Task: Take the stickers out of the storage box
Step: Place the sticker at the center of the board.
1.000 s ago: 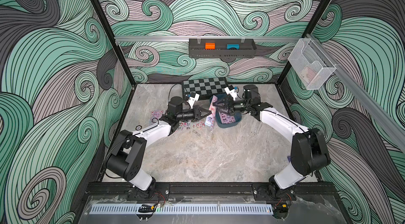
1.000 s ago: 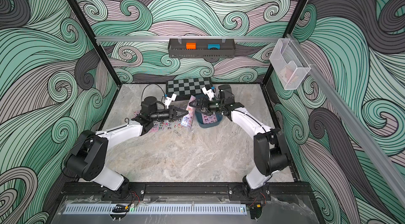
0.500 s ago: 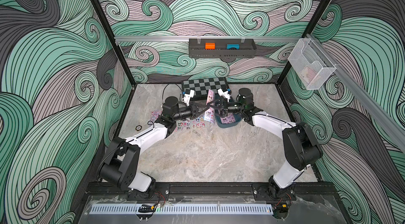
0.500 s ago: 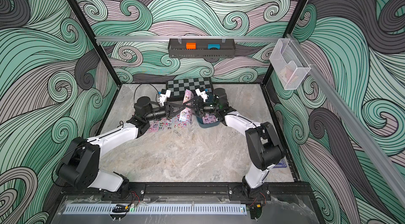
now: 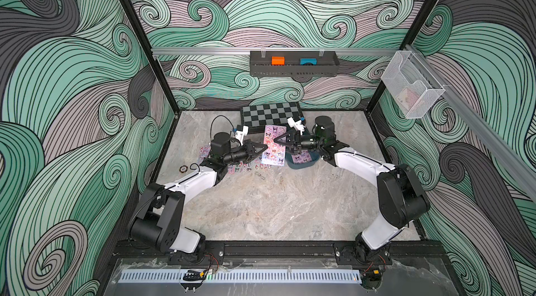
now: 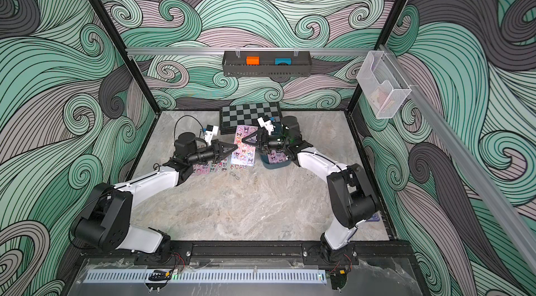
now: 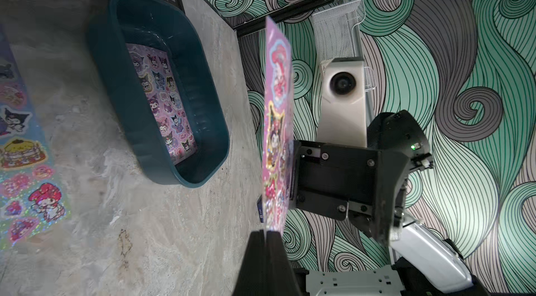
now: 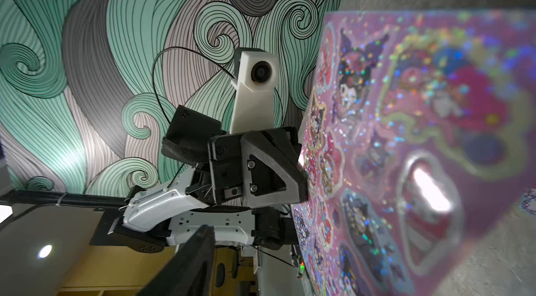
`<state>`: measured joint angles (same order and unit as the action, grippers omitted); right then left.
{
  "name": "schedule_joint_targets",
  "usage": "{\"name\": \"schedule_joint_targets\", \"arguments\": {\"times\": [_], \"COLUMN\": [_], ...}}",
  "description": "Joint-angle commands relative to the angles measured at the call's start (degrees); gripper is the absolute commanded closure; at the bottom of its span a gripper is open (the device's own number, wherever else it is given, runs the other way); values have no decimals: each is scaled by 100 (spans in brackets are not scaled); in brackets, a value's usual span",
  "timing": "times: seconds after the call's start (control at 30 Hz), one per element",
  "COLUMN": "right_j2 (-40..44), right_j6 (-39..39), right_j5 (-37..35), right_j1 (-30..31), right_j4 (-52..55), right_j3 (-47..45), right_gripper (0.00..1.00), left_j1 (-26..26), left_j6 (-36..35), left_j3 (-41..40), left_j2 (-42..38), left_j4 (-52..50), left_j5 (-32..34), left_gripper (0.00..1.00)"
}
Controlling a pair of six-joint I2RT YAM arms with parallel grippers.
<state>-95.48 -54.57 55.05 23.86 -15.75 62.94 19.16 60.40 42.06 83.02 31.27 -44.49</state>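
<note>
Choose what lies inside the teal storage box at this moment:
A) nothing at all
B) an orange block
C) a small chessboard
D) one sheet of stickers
D: in the left wrist view, one pink-purple sticker sheet lies flat on the bottom of the storage box, and nothing else shows inside it.

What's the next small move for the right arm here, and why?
Probably close the right tool on the lifted sticker sheet. The left tool pinches that sheet by one edge, out of the storage box, and the right tool's jaws stand apart right at it. A second sheet lies in the box.
</note>
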Motion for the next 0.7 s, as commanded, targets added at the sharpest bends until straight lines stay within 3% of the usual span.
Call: {"name": "schedule_joint_targets", "arguments": {"times": [0.0, 0.07, 0.1, 0.23, 0.3, 0.37, 0.47, 0.67], "right_j2": [208, 206, 191, 135, 79, 7, -32, -275], "right_j6": [561, 651, 687, 852, 916, 930, 1018, 1211], "right_j5": [-381, -549, -604, -730, -751, -682, -724, -930], "right_j1": [56, 67, 82, 152, 188, 223, 314, 820], "right_j4": [789, 993, 1064, 1372, 1458, 1469, 1548, 1692], "right_j3": [122, 156, 188, 323, 378, 404, 369, 113], "right_gripper": [52, 73, 79, 91, 95, 98, 100, 100], "left_j1": [-76, -80, -79, -131, -175, -206, -248, -698], "left_j6": [-209, -226, -249, -417, -494, -700, -1510, -2781], "left_j3": [2, -22, -25, -22, -52, -35, 135, 163], "left_j2": [-190, -308, -315, -425, -497, -603, -899, -1516], "left_j4": [-87, -129, -164, -429, -588, -927, -2483, -4583], "left_j5": [35, 49, 40, 54, 96, 141, 825, 2180], "left_gripper": [100, 100, 100, 100, 95, 77, 64, 58]}}
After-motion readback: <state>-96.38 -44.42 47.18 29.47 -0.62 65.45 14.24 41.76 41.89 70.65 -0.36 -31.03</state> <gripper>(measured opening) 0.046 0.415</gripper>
